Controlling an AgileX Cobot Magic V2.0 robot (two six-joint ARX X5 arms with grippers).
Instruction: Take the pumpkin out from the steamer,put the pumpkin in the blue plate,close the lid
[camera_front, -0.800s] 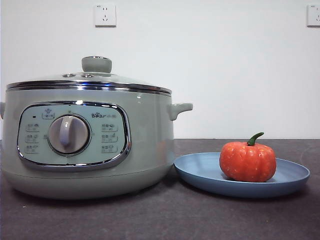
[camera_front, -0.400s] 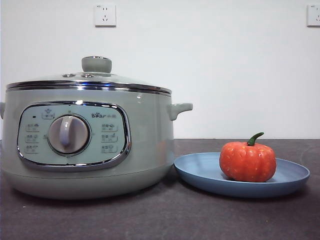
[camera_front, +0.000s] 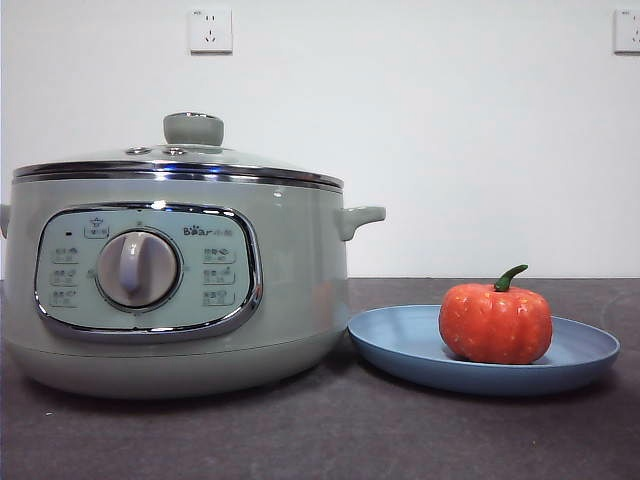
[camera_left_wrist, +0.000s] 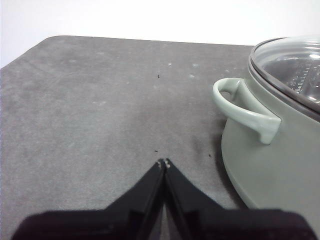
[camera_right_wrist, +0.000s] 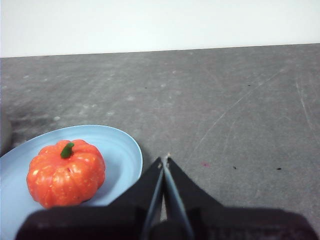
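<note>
The orange pumpkin (camera_front: 496, 322) with its green stem rests upright in the blue plate (camera_front: 400, 345), to the right of the steamer (camera_front: 290, 290). The glass lid (camera_front: 180, 160) sits shut on the steamer, knob on top. In the right wrist view the pumpkin (camera_right_wrist: 65, 173) lies in the blue plate (camera_right_wrist: 120, 150), beside and apart from my right gripper (camera_right_wrist: 164, 161), which is shut and empty. My left gripper (camera_left_wrist: 163, 163) is shut and empty over bare table, beside the steamer's side handle (camera_left_wrist: 242, 109). Neither gripper shows in the front view.
The dark grey table (camera_front: 330, 430) runs to a white wall with two sockets (camera_front: 210, 30). The steamer's handle (camera_front: 358, 218) sticks out above the plate's near rim.
</note>
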